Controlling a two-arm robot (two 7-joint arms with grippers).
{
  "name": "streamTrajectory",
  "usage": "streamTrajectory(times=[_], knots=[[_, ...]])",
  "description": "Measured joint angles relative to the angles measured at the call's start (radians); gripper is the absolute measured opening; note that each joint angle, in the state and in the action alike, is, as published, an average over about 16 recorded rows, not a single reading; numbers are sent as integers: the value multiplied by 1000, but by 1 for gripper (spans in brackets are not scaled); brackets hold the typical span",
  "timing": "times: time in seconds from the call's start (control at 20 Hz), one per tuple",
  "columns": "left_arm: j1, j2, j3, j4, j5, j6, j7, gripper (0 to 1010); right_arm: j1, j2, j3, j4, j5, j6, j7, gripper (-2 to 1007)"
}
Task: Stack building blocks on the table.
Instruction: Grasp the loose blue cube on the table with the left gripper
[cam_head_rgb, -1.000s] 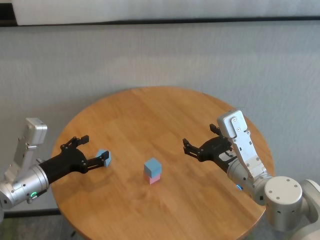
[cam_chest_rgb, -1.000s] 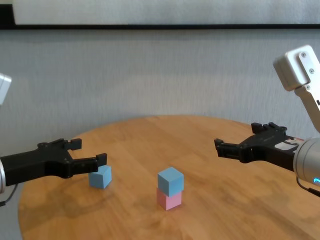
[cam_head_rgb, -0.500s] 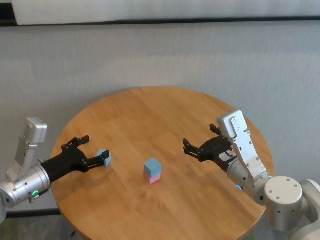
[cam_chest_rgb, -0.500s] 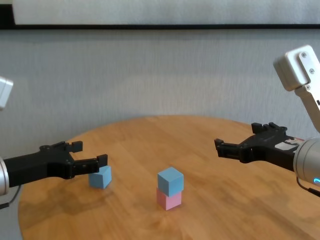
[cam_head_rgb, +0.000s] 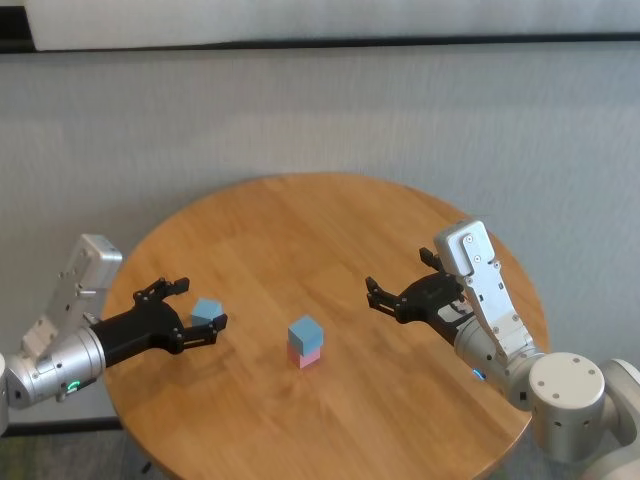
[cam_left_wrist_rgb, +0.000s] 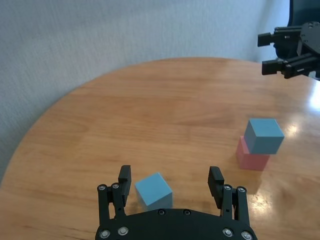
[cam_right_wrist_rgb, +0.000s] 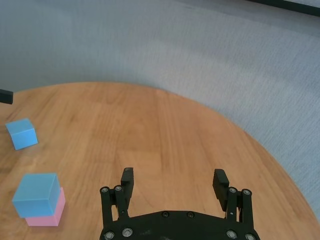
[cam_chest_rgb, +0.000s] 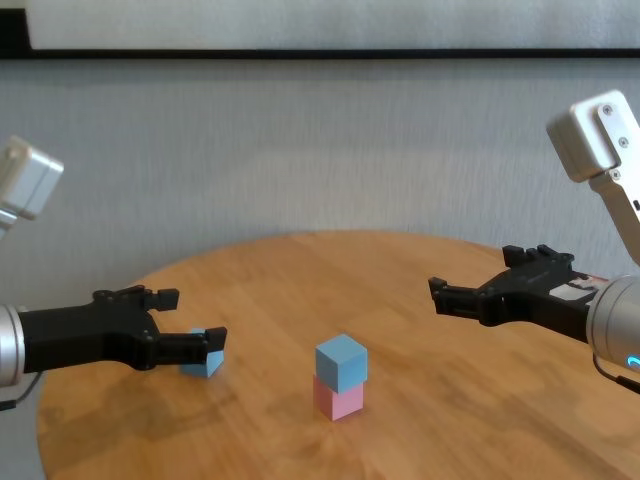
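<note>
The left gripper (cam_left_wrist_rgb: 169, 186) hovers above the loose light blue matte cube (cam_left_wrist_rgb: 153, 190) near the round honey-brown wooden worktop's (cam_head_rgb: 330, 230) left edge, jaws apart; the right gripper (cam_head_rgb: 392, 297) hovers with jaws apart.

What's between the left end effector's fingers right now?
Nothing; the loose light blue block sits below the open left end effector's fingers, on the table, in the left wrist view.

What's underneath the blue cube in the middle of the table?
A pale pink cube sits under the stacked blue cube, resting on the table. Its top face is covered.
</note>
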Motion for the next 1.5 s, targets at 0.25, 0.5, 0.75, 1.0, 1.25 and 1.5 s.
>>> streamTrajectory(times=[0.25, 0.5, 0.75, 1.0, 1.25, 1.5], knots=[[12, 19, 23, -57, 31, 41, 17, 1000, 0, 0, 0, 0, 0, 0, 0, 1000], [17, 26, 34, -88, 41, 75, 32, 1000, 0, 0, 0, 0, 0, 0, 0, 1000], [24, 26, 35, -110, 41, 104, 55, 1000, 0, 0, 0, 0, 0, 0, 0, 1000], [32, 25, 33, -133, 38, 131, 79, 1000, 0, 0, 0, 0, 0, 0, 0, 1000], [41, 23, 29, -151, 36, 150, 99, 1000, 0, 0, 0, 0, 0, 0, 0, 1000], [44, 19, 26, -153, 33, 155, 108, 1000, 0, 0, 0, 0, 0, 0, 0, 1000]])
